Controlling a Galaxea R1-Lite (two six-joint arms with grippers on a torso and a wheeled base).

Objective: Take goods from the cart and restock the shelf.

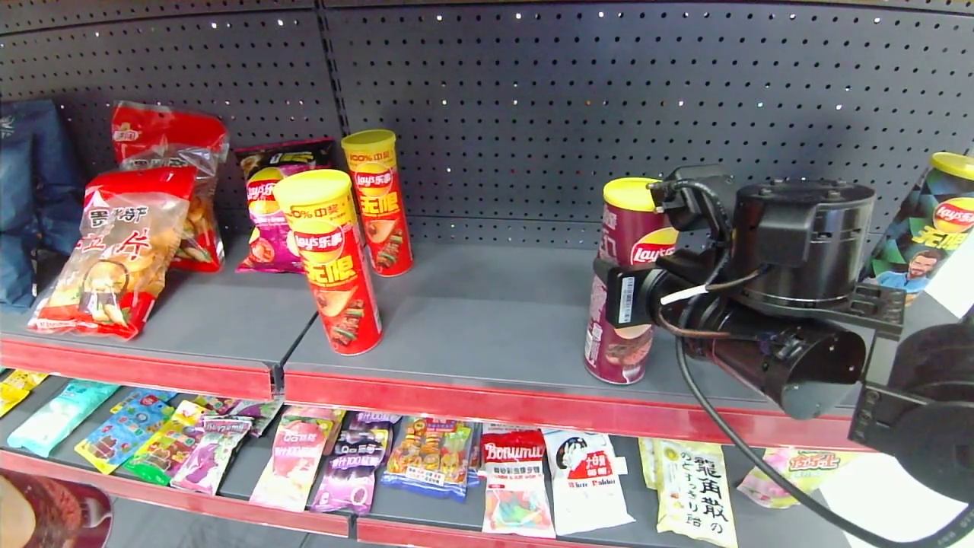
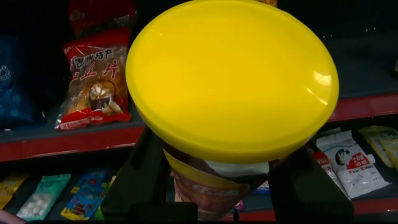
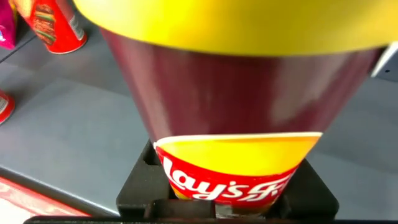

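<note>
While my right gripper [image 1: 630,304] is clamped around the maroon can [image 1: 628,228], that can stands upright on the grey shelf [image 1: 487,320]. It is close to the red front edge and well apart from the nearer red can [image 1: 335,266] off to the left. My left gripper [image 2: 217,190] pinches a second can [image 2: 233,81], yellow-lidded, between its dark fingers [image 2: 140,180]. I see it held out in front of the shelving, facing a red snack bag [image 2: 93,81].

back panel [image 1: 609,99]: dark grey pegboard across upper frame, light specks in holes, vertical seam upper left | upper shelf [image 1: 487,312]: grey boards, glossy red front strip [image 1: 494,399] | lower shelf [image 1: 190,496]: same, bottom of frame
</note>
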